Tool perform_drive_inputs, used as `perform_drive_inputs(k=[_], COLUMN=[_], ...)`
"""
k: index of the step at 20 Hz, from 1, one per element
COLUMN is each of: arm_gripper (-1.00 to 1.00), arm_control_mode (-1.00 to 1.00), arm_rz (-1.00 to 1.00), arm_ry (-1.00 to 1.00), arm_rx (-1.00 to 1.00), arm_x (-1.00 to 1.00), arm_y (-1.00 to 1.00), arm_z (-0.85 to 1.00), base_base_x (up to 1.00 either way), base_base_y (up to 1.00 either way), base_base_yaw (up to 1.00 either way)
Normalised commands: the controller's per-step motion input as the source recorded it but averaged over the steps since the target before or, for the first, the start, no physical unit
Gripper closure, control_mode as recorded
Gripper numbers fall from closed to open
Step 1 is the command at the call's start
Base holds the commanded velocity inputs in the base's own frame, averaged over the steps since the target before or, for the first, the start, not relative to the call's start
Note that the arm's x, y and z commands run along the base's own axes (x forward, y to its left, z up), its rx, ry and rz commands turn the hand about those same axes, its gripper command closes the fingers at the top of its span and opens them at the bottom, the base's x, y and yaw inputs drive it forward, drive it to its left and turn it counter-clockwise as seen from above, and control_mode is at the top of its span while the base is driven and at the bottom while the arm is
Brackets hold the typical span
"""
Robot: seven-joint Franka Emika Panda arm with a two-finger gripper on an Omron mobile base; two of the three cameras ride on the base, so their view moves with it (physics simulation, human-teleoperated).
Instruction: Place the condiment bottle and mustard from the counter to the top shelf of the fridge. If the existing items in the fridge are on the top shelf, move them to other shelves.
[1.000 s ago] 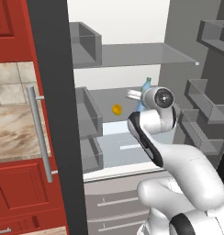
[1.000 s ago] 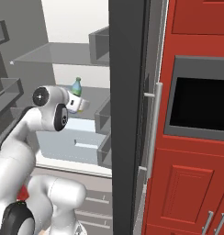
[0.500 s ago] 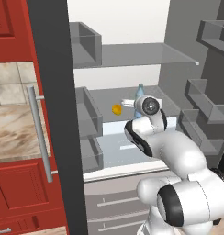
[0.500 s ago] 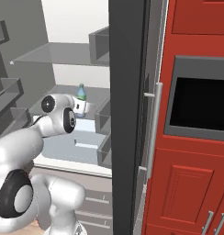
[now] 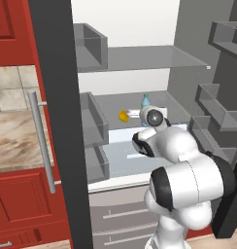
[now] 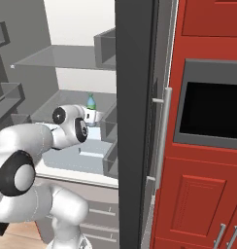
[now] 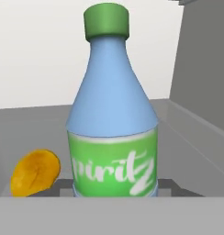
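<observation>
I have the arm reaching into the open fridge point(image 5: 188, 97), with the end effector point(image 6: 95, 115) level with the middle shelf point(image 5: 115, 104). The blue bottle point(image 7: 113, 124) is held upright in the gripper over that shelf, green cap on top and green label facing me. The orange fruit point(image 7: 35, 172) lies on the same shelf just beside the bottle, on its left in the hand view and apart from it. From the right base view the bottle's neck rises just above the white hand. The fingers are pinching the bottle. The top shelf point(image 5: 149, 58) sits above the bottle. Left of the fridge door point(image 5: 57, 121), a strip of the marbled table point(image 5: 16, 141) shows over red cabinets point(image 5: 23, 194)
</observation>
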Motion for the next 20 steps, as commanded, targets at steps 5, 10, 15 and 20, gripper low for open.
perform_drive_inputs(k=[5,10,15,20], arm_gripper=[1.00,1.00,-1.00,-1.00], arm_control_mode=[-1.00,-1.00,-1.00,-1.00], arm_rz=[0.00,0.00,0.00,0.00], arm_ry=[0.00,-0.02,-0.04,-0.03], arm_rx=[0.00,0.00,0.00,0.00], arm_x=[0.46,0.36,0.07,0.05], arm_y=[-0.03,-0.02,0.00,0.00], arm_z=[-0.16,-0.05,0.00,0.07], base_base_x=[0.00,0.00,0.00,0.00], base_base_y=[0.00,0.00,0.00,0.00], base_base_yaw=[0.00,0.00,0.00,0.00])
